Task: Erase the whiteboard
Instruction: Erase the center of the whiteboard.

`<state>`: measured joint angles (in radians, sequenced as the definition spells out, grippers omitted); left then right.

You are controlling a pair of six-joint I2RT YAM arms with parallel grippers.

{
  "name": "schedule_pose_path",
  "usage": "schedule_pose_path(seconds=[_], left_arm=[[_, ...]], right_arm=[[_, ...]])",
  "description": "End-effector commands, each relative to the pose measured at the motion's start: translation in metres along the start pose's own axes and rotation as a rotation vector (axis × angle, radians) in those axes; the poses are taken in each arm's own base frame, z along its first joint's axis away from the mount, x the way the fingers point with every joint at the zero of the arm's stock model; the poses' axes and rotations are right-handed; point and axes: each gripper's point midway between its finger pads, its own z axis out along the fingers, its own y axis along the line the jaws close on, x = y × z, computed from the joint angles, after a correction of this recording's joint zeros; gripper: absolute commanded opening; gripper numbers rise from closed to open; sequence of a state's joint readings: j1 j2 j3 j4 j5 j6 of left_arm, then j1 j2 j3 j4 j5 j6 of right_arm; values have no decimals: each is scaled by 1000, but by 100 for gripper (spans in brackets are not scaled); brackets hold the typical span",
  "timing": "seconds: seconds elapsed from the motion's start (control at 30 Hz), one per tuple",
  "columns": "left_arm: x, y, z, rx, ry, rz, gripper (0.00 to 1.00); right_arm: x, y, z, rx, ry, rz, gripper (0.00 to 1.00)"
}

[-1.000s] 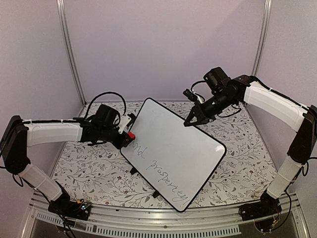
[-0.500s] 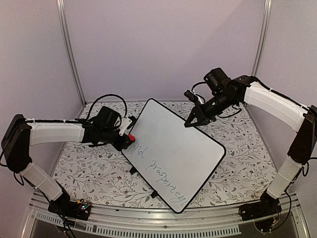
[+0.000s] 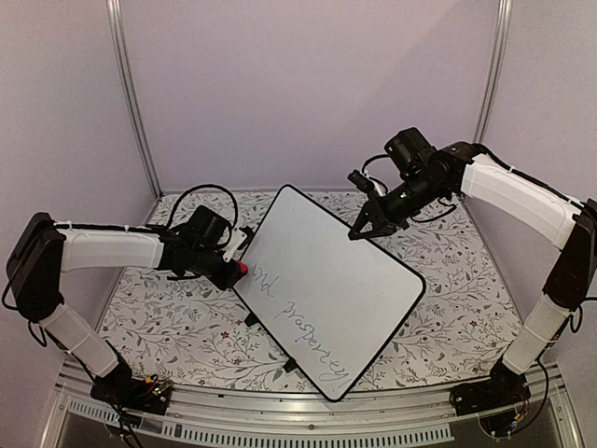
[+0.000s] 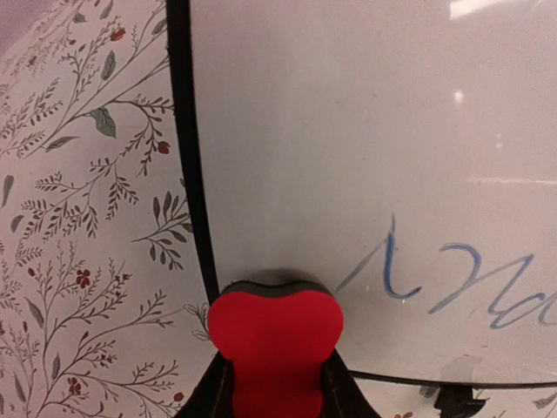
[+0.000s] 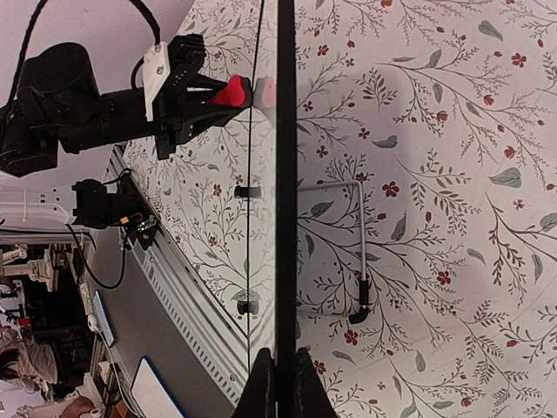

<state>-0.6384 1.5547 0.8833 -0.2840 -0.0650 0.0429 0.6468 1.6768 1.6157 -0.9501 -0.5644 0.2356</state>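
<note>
The whiteboard (image 3: 326, 280) stands tilted on the table, a white board with a black rim and thin cursive writing (image 3: 303, 322) along its near-left side. My left gripper (image 3: 235, 268) is shut on a small red eraser (image 3: 240, 268), pressed against the board's left edge. In the left wrist view the eraser (image 4: 274, 335) touches the board (image 4: 365, 157) just left of the blue writing (image 4: 452, 279). My right gripper (image 3: 359, 229) is shut on the board's far rim (image 5: 285, 174) and holds it edge-on in the right wrist view.
The table has a floral cloth (image 3: 168, 327). The board's wire stand (image 5: 357, 252) and small black feet (image 3: 250, 320) show behind and under it. A metal rail (image 3: 280, 415) runs along the near edge. Walls close in on three sides.
My left gripper with the eraser has moved slightly toward the near side along the board's left edge. The board has tilted a little. The right gripper has kept its hold.
</note>
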Motion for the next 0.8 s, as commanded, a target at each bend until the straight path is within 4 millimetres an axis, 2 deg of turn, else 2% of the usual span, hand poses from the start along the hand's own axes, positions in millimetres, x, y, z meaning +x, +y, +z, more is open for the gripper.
schedule_pose_path(seconds=[0.0,0.17,0.33,0.43,0.63,0.77], left_arm=[[30,-13,9,26,116,3,0],[34,-16,5,26,122,-1,0],[23,-11,-4,-2,81,-1,0],[5,-7,-15,-16,16,-9,0],[-47,-9,-49,23,-189,-22,0],[-63,-13,-57,51,-241,-17,0]], right_arm=[[4,18,-3,-45,-8,-106,0],[3,18,-3,-45,-9,-107,0],[4,18,-3,-46,-7,-106,0],[4,18,-3,-44,-9,-106,0],[4,17,-2,-42,-7,-103,0],[3,16,-1,-41,-4,-101,0]])
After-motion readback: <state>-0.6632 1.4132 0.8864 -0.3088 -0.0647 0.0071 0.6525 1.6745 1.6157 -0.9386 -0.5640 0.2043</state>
